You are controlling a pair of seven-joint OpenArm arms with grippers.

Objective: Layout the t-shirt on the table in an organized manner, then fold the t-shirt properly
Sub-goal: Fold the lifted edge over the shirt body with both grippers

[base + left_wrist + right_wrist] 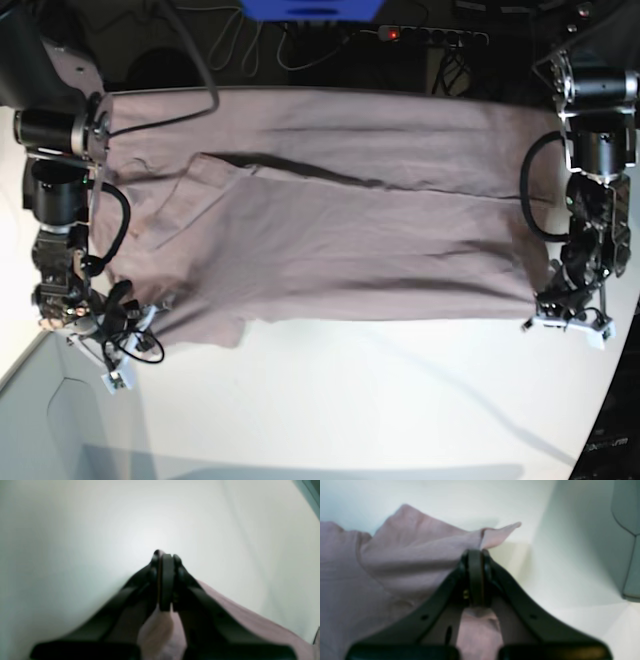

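Biggest risk: uneven tension across the t-shirt [330, 215], spread wide over the far half of the table [380, 400] and pinned at both near corners; a pull by one arm ahead of the other would likely skew the near hem and drag the far edge crooked. Next: the diagonal fold running through the middle of the cloth, with the sleeve area on the left bunched and creased; folding over it now would probably trap the wrinkle. Smaller: a thin bite at the corners, so a slip during a lift seems possible, dropping one side.

Right gripper [475, 555], at the left of the base view: jaws pressed together on a pinch of cloth, with a pointed corner poking out just past the tips and the rest of the shirt trailing away to the left and beneath. Left gripper [165, 557], at the right of the base view: jaws likewise clamped on fabric, a sliver showing at the tips, the shirt running back under and to the right.
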